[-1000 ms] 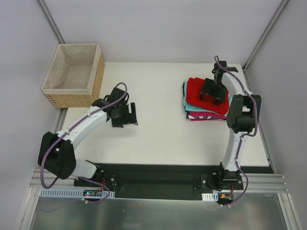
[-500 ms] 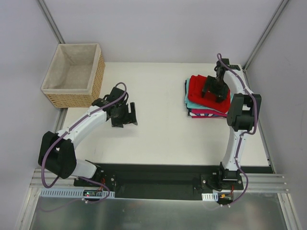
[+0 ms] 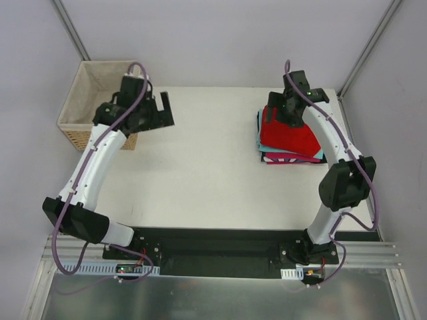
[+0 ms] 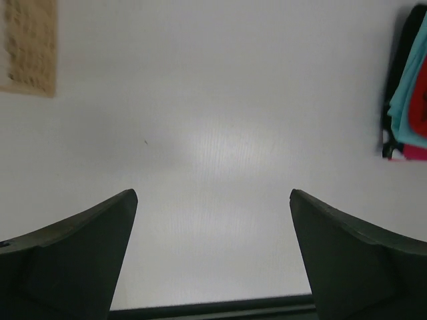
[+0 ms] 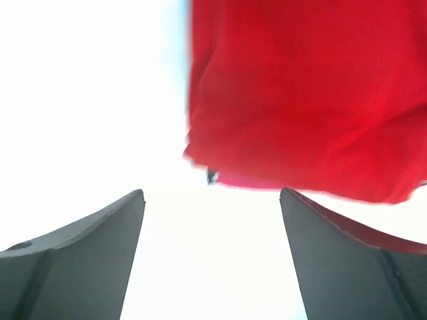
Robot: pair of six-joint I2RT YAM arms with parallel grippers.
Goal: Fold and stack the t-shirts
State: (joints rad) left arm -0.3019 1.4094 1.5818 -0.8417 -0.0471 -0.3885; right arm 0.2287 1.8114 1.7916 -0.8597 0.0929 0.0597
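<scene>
A stack of folded t-shirts lies at the right of the table. The red shirt (image 3: pixel 288 137) is on top, with teal (image 3: pixel 263 144), magenta-pink (image 3: pixel 285 159) and black (image 3: pixel 257 125) edges showing beneath. My right gripper (image 3: pixel 272 115) is open and empty, raised over the stack's far left corner. In the right wrist view the red shirt (image 5: pixel 313 93) fills the upper right, beyond my open gripper (image 5: pixel 211 193). My left gripper (image 3: pixel 162 111) is open and empty, raised beside the basket. In the left wrist view my gripper (image 4: pixel 213 193) frames bare table, and the stack's edge (image 4: pixel 408 87) shows at far right.
A woven wicker basket (image 3: pixel 100 103) with beige lining stands at the table's far left corner; its side shows in the left wrist view (image 4: pixel 28 47). Grey walls enclose the table. A black rail runs along the near edge (image 3: pixel 213 243).
My left arm has swung up and back from mid-table to beside the basket. My right gripper has lifted off the red shirt and moved to the stack's far left corner. The stack stays put.
</scene>
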